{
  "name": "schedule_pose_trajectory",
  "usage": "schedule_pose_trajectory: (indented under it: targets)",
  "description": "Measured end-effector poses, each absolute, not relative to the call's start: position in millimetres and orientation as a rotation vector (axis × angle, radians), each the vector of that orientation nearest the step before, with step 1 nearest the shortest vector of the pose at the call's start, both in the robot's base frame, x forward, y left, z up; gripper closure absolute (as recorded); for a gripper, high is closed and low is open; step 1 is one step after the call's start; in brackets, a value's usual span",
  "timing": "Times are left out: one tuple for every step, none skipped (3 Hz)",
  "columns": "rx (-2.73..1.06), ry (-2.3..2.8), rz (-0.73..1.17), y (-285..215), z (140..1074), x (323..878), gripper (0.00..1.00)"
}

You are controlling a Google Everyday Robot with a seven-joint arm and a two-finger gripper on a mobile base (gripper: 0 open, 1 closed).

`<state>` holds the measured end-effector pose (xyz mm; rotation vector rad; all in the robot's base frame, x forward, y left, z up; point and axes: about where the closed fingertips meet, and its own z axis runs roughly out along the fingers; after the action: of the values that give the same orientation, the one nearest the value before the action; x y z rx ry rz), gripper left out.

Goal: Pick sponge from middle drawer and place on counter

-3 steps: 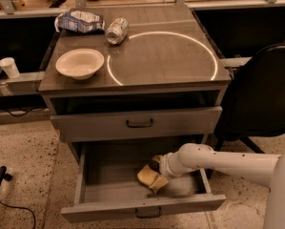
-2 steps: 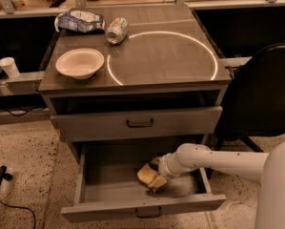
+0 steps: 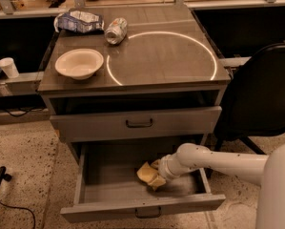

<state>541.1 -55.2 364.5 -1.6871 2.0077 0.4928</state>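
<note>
The pale yellow sponge (image 3: 148, 174) lies inside the open middle drawer (image 3: 142, 207), the lowest one of the cabinet, near its middle. My gripper (image 3: 156, 172) reaches into the drawer from the right on its white arm and sits right at the sponge, which covers its tip. The counter (image 3: 166, 56) is the glossy grey-brown top with a large thin white ring.
On the counter stand a white bowl (image 3: 78, 63), a crushed can (image 3: 116, 30) and a crumpled bag (image 3: 79, 21). A closed grey drawer front (image 3: 137, 123) is above the open one. A black chair (image 3: 263, 94) stands to the right. A paper cup (image 3: 8, 67) sits at left.
The arm and gripper have stayed at the sponge in the drawer; the sponge looks slightly shifted against the gripper tip.
</note>
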Motion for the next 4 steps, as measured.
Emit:
schedule_pose_trajectory:
  targets:
    - [-1.682,1.936,0.435,-60.1,404.6,540.6,0.99]
    - [-1.708,1.814,0.357,-70.5,469.4,534.4,1.00]
    - [-1.796,1.663,0.232,-90.1,545.2,515.6,1.00]
    - [-1.815,1.549,0.193,-111.2,608.0,504.6,1.00]
